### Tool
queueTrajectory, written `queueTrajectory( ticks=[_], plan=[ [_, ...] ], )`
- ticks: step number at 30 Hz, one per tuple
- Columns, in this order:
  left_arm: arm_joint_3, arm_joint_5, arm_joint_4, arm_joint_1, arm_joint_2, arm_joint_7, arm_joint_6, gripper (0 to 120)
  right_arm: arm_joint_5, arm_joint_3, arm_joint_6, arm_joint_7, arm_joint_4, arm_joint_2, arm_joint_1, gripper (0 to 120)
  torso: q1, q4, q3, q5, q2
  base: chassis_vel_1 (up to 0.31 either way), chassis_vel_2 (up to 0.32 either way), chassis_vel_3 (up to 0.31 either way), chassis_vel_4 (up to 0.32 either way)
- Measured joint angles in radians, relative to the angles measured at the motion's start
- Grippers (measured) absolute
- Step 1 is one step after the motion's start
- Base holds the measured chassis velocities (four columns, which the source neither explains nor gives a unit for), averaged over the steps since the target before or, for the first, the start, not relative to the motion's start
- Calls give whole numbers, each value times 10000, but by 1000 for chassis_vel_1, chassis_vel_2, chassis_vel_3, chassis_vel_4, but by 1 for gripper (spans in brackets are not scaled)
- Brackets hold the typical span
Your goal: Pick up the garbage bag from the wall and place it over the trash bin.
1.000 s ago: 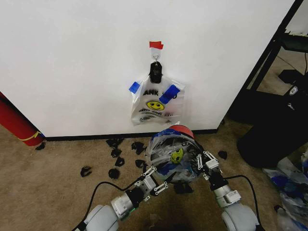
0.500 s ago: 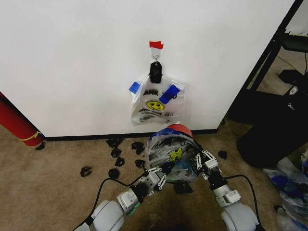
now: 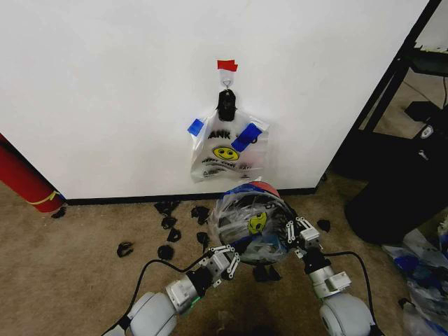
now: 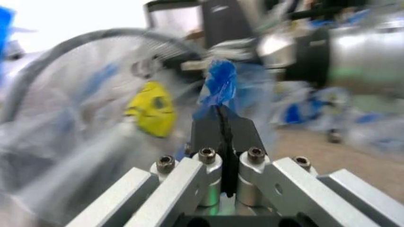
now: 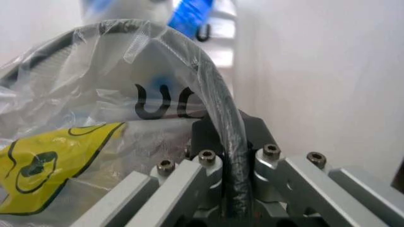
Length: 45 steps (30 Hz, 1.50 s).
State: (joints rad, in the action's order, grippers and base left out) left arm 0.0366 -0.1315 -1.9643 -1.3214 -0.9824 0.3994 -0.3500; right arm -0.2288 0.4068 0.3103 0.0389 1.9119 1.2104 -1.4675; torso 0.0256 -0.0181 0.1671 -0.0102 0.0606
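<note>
The crinkly see-through plastic garbage bag (image 3: 250, 222) now covers more of the small round black trash bin (image 3: 267, 187); left gripper (image 3: 222, 262) and right gripper (image 3: 299, 234), both clamped on its rim, have stretched it wider.

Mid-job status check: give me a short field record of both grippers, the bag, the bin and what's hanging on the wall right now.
left gripper: shut on the garbage bag, pinching a blue tape patch at its rim, on the bin's near-left side
right gripper: shut on the bag film and the bin's rim together, near-right side
garbage bag: draped over the bin's mouth, smiley print facing up
trash bin: on the carpet by the baseboard, something red showing at the far side
wall: second smiley bag hangs from a black clip
</note>
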Motion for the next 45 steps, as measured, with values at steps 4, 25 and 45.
queueTrajectory(
  ticks=[4,25,45],
  plan=[
    [339,5,29,-145,213,1075,-557,0,-822,-51,-362,-186,227,-79,-87,0,0,0,0,0,0,0,0,0,0],
    [1405,3652,1614,87,-132,511,-1325,0,-4579,-137,-2493,-1182,2461,-266,-1190,0,0,-1,0,-1,0,0,0,0,0],
    [2438,2394,1862,-497,-35,2299,-2370,30,-4467,-256,-2343,-1431,1884,205,-737,0,0,1,0,-1,0,0,0,0,0]
  ],
)
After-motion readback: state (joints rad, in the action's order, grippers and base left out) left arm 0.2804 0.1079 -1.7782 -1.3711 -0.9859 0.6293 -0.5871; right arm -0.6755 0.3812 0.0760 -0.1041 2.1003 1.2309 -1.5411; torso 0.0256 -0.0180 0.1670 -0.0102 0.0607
